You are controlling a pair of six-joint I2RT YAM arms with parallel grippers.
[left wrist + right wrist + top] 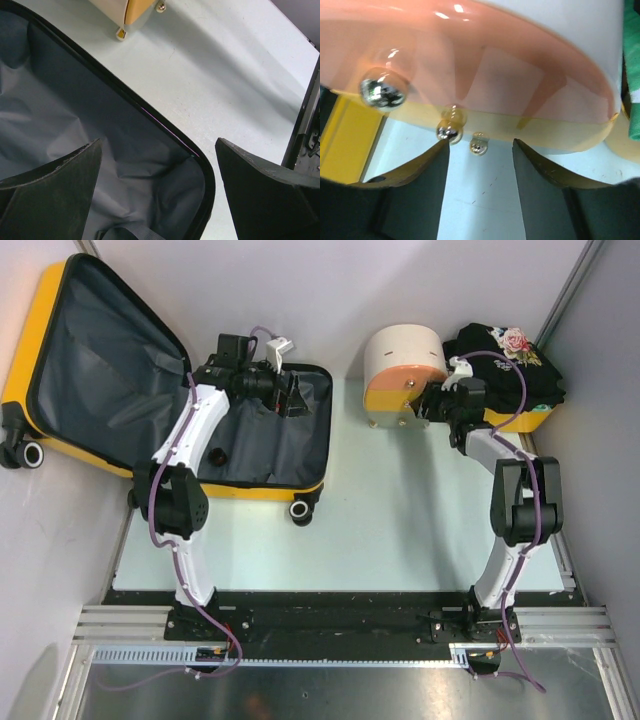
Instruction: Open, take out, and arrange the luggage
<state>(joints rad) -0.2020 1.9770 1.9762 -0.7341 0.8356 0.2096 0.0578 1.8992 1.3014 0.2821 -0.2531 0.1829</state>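
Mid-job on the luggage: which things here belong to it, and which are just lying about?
In the job:
suitcase, lying open
cabinet
left gripper, open above its lining
right gripper, open at the cabinet's knobs

Lying about, as far as shown:
yellow bin
black clothes piled on the bin

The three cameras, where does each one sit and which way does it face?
Top external: above and behind the arms, looking down on the table, open luggage and cabinet; both arms show.
Left wrist: over the luggage's corner, looking down; its open jaws show.
Right wrist: low at the cabinet's orange face, looking at it; its jaws show.
Shared: all three see the cabinet and table.
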